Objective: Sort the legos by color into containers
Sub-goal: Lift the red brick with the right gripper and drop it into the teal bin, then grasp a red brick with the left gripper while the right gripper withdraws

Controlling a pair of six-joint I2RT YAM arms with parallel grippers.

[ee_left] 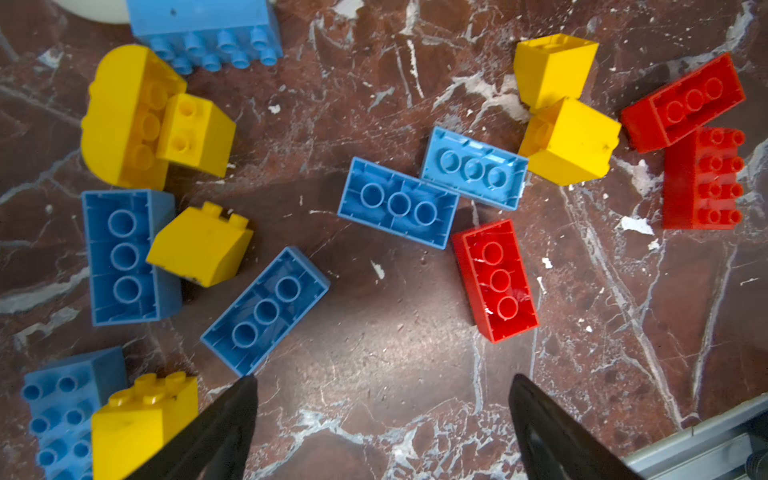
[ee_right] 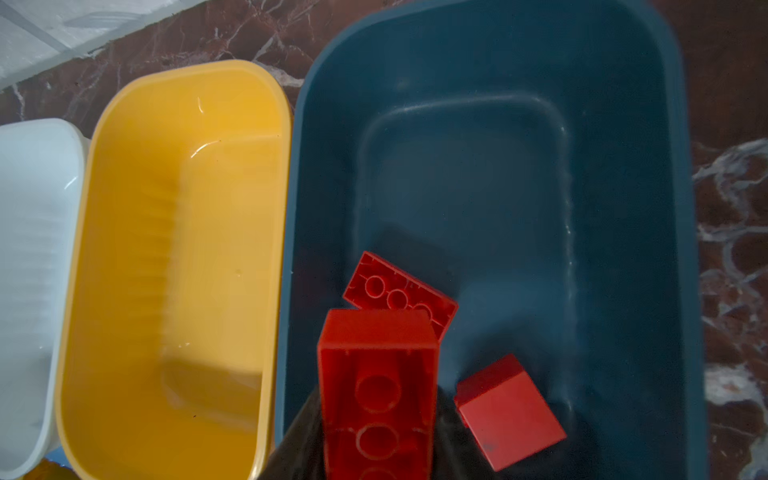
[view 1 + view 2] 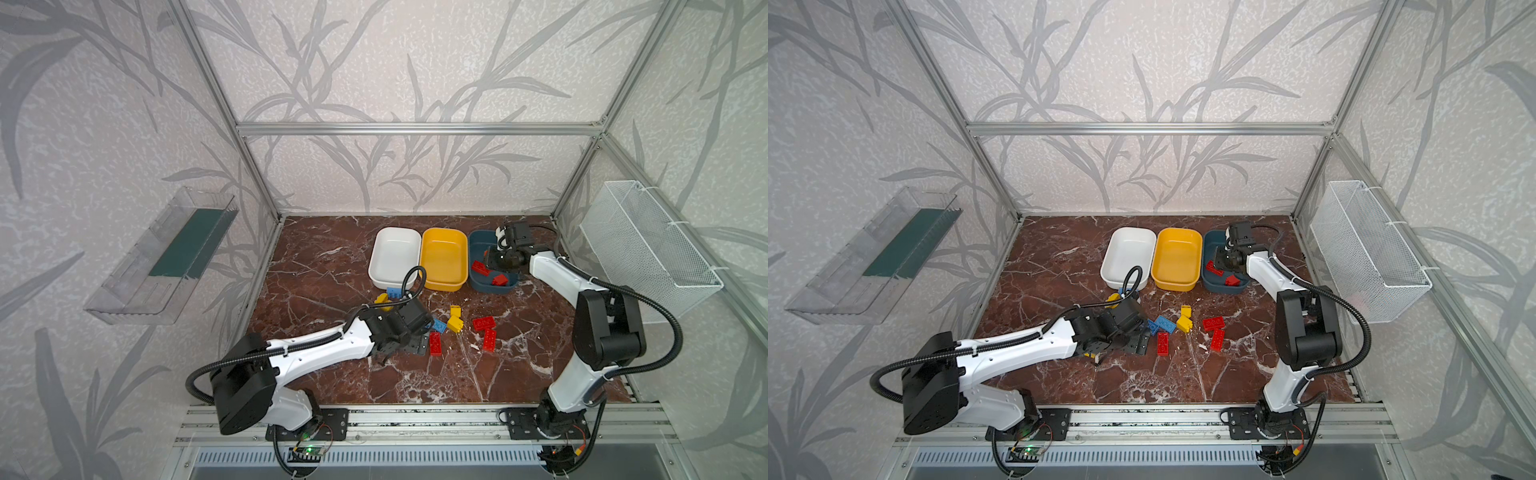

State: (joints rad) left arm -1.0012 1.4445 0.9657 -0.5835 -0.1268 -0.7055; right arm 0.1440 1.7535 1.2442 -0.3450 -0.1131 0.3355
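Observation:
My right gripper hangs over the dark teal container, letting go of a red lego that stands on end between its jaws. Two more red legos lie in that container. The yellow container and the white container beside it hold nothing. My left gripper is open above bare table, one fingertip just short of a blue lego. Loose blue, yellow and red legos lie scattered on the table ahead of it.
The three containers stand side by side at the back of the marble table. A wire mesh basket hangs on the right wall and a clear tray on the left wall. The metal frame rail runs along the front edge.

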